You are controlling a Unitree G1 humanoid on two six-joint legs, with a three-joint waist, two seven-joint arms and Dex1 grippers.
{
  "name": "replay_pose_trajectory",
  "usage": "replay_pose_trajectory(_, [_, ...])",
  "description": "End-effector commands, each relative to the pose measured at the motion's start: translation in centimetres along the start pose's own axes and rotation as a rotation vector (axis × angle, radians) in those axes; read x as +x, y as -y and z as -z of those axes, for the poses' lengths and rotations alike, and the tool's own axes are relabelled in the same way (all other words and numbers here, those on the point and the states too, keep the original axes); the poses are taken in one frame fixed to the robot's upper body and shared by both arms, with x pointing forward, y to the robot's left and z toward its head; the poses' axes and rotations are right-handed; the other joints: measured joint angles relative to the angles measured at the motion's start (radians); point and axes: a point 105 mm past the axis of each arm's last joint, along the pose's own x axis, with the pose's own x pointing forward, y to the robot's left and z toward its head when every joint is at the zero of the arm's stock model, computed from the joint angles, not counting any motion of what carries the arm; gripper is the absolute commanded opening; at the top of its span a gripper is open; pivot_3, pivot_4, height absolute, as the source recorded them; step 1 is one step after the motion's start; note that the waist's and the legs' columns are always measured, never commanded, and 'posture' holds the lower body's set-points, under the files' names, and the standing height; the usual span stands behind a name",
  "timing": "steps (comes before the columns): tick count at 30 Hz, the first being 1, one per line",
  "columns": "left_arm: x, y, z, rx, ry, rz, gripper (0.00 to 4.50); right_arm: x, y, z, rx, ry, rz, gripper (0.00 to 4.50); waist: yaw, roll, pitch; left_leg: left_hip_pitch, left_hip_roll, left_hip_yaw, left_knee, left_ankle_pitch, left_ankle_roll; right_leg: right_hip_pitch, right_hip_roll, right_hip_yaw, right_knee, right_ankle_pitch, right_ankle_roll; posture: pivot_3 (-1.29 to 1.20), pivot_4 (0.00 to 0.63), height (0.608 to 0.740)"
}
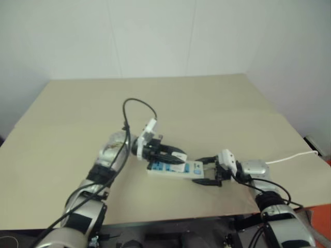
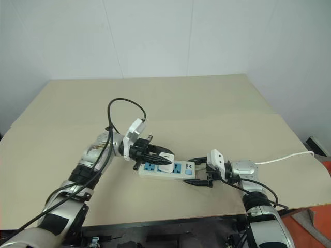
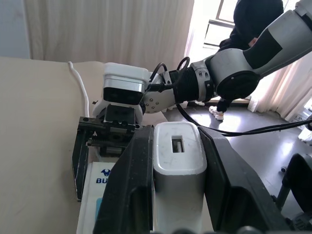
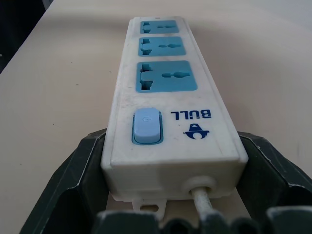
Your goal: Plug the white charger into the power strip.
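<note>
Desk: you've got a wide beige desk (image 2: 217, 103) in front of you, matte and plain, its near edge running just under both arms.
Room: pale wall behind the desk; in the left wrist view there are cream curtains (image 3: 112, 29), a bright window and a person (image 3: 248, 29) in dark clothes standing on a grey floor.
Power strip: your power strip (image 2: 166, 170) lies flat near the front edge of the desk, three blue sockets (image 4: 165, 76) in a row, a light-blue switch (image 4: 146, 125) at the cable end.
Cable: the thin white cable (image 2: 282, 157) trails off to your right across the desk.
Right end effector: your right end effector (image 2: 198, 171) is at the strip's cable end, one black finger along each side, pressed against the casing and gripping it.
Charger: the white charger (image 3: 178, 163) sits pinched between your left fingers (image 3: 129, 185), just above the strip's middle.
Left end effector: your left end effector (image 2: 158, 156) is clamped on the charger, pointing across toward the right one.
</note>
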Motion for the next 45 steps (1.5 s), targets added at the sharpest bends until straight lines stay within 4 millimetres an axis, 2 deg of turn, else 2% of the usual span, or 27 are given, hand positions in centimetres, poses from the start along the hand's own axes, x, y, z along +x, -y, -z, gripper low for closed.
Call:
replay_pose_trajectory(1, [0.5, -0.6, -0.8, 0.059, 0.012, 0.003, 1.03, 1.0, -1.5, 1.0, 0.040, -0.045, -0.095, 3.41, 0.000, 0.000, 0.000, 0.000, 0.000, 0.000, 0.000, 0.000, 0.000, 0.000, 0.000, 0.000, 0.000, 0.000, 0.000, 0.00, 0.150, 0.740])
replay_pose_trajectory(15, [0.8, -1.7, 0.5, 0.096, 0.016, -0.043, 1.03, 1.0, -2.4, 1.6, 0.099, -0.062, -0.143, 3.41, 0.001, 0.000, 0.000, 0.000, 0.000, 0.000, -0.001, 0.000, 0.000, 0.000, 0.000, 0.000, -0.001, 0.000, 0.000, 0.00, 0.150, 0.740])
replay_pose_trajectory(27, [0.9, -1.5, 1.6, 0.081, -0.014, -0.032, 1.03, 1.3, -2.3, 1.5, 0.093, -0.052, -0.125, 3.41, 0.001, 0.000, 0.000, 0.000, 0.000, 0.000, -0.001, 0.000, 0.000, 0.000, 0.000, 0.000, -0.002, 0.000, 0.001, 0.00, 0.150, 0.740])
replay_pose_trajectory(45, [1.2, -2.2, 3.3, 0.133, -0.066, -0.124, 1.03, 1.4, -2.2, 1.5, 0.084, -0.048, -0.104, 3.41, 0.002, -0.001, 0.000, 0.000, 0.000, 0.000, -0.002, 0.000, 0.000, 0.004, 0.000, 0.000, -0.002, -0.003, 0.006, 0.00, 0.150, 0.740])
